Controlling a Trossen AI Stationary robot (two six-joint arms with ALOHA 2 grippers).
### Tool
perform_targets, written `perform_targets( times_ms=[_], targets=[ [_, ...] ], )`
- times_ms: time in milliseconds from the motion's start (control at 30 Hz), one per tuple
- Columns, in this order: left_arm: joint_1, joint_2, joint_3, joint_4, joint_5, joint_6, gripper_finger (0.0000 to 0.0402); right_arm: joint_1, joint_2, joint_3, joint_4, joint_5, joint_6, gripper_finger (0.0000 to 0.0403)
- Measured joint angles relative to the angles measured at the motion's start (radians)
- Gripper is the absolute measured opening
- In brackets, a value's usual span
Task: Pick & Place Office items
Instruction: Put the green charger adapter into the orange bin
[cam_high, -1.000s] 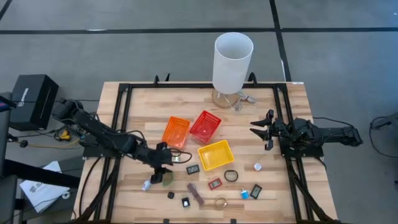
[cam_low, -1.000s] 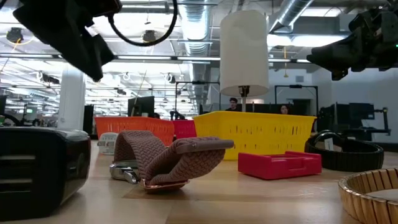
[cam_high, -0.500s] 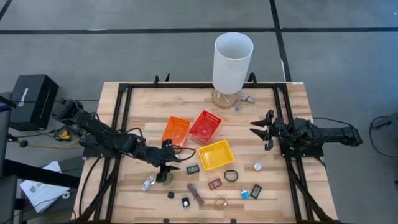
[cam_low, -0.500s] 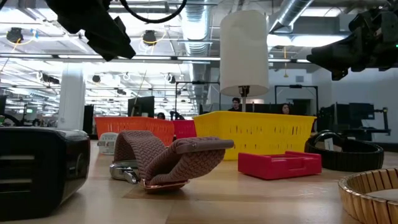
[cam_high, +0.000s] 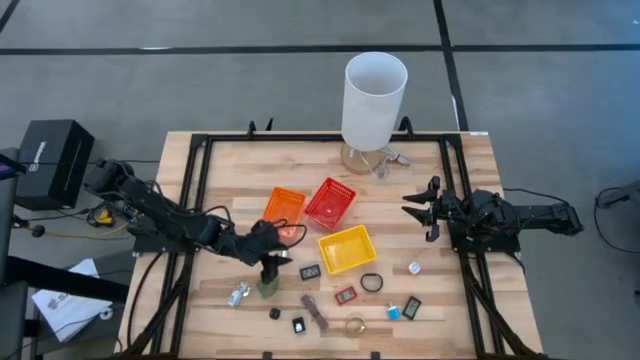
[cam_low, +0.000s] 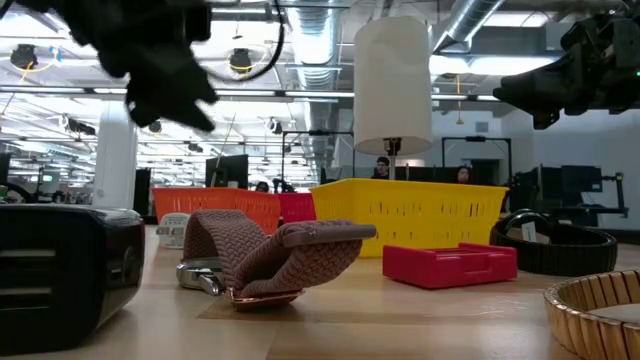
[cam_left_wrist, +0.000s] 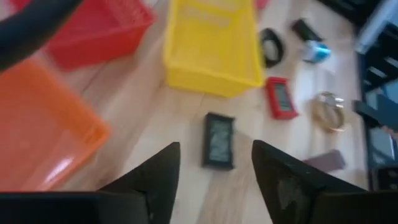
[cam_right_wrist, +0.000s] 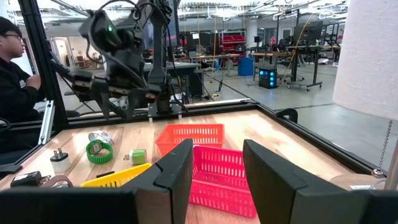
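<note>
Pale planked wood table (cam_high: 230, 170) with matt grain, black metal frame (cam_high: 196, 190) round it, mesh plastic yellow basket (cam_high: 347, 248) slightly glossy, woven cloth brown strip (cam_low: 270, 252) in front of that basket, smooth glossy red block (cam_low: 450, 264) beside it, matt white cylinder (cam_high: 374, 98).

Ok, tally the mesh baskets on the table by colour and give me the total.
orange basket: 1
red basket: 1
yellow basket: 1
Total: 3
</note>
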Motion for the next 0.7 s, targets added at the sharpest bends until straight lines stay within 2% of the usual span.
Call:
perform_targets(
  times_ms=[233,700],
  targets=[
    [0.001,0.009,-0.082,-0.002,-0.043,-0.178,0.0243,0.0,0.0,0.0,0.0,0.0,0.0,0.0134],
    [0.001,0.155,-0.113,0.027,-0.041,-0.323,0.0247,0.0,0.0,0.0,0.0,0.0,0.0,0.0134]
  ],
)
